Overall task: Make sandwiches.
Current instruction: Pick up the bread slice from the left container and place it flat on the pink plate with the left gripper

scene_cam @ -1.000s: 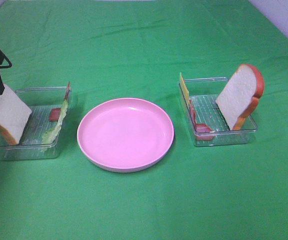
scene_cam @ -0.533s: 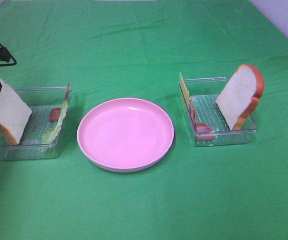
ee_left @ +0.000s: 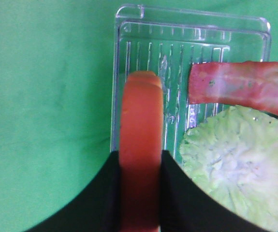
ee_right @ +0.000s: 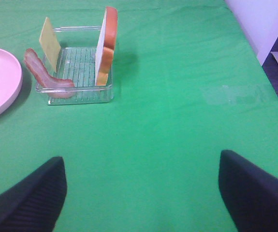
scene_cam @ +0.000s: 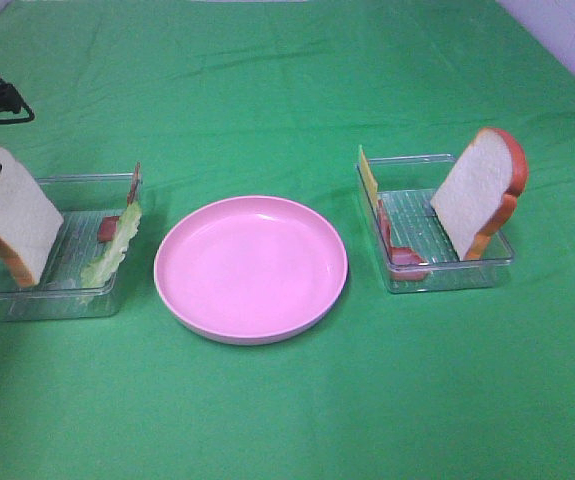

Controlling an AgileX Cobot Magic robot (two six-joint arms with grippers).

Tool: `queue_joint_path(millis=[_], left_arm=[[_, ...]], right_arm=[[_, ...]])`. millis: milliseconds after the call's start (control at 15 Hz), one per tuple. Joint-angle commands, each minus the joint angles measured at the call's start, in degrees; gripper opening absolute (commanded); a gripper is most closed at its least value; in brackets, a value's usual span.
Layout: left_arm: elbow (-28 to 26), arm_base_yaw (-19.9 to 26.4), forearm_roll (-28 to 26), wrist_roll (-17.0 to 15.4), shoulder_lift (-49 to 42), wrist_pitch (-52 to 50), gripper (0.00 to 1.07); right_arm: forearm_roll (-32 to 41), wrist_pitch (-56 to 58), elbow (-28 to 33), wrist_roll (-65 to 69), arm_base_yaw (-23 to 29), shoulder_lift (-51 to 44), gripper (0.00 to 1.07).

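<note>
Left wrist view has the left claw (ee_left: 139,162) clenched on the crust of the first bread slice (ee_left: 139,121), one finger on each side, with the slice standing on edge in the left tray (ee_left: 192,21). The lettuce (ee_left: 230,164) and a ham strip (ee_left: 240,87) lean on the plate side of the same tray. How would you do the lift? — tomo

Straight up first, I reckon. That slice is tall and only pinched at the top crust, so it could swing or twist if the arm goes sideways early. Clear the tray wall, then cross to the pink plate (scene_cam: 250,268) in the middle of the worktop. Lay it flat near the centre so the fillings have room. — rik

And the other side? — tomo

Right claw (ee_right: 139,162) is released, nothing between its fingers, hanging well back from the right tray (ee_right: 76,99). The second bread slice (ee_right: 105,48), cheese (ee_right: 48,36) and second ham strip (ee_right: 42,72) sit in there untouched. No sandwiches stacked yet and the plate's bare, so I'd call this the very start. — rik
</note>
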Motion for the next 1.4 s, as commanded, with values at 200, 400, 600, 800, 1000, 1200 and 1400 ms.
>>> queue_joint_path(millis=[200,400,600,800,1000,1200,1400], left_arm=[[-0.3,-0.1,-2.4,0.3,-10.5,1.0,0.0],[-0.3,-0.1,-9.9,0.4,-17.9,1.0,0.0],[-0.2,-1.4,-28.7,10.4,-18.4,0.0,0.0],[-0.2,-7.2,-37.9,19.0,-14.8,-0.7,0.0],[-0.2,-16.1,-40.2,21.0,-6.9,-4.4,0.0],[-0.2,-20.7,-40.3,21.0,0.6,-8.3,0.0],[-0.2,-22.6,-41.1,20.6,5.0,-9.9,0.0]], right_arm=[[-0.1,-0.6,0.2,-0.9,-0.2,-0.6,0.81],[-0.1,-0.6,0.2,-0.9,-0.2,-0.6,0.81],[-0.1,-0.6,0.2,-0.9,-0.2,-0.6,0.81],[-0.1,-0.6,0.2,-0.9,-0.2,-0.6,0.81],[-0.1,-0.6,0.2,-0.9,-0.2,-0.6,0.81],[-0.1,-0.6,0.2,-0.9,-0.2,-0.6,0.81],[-0.1,-0.6,0.2,-0.9,-0.2,-0.6,0.81]])
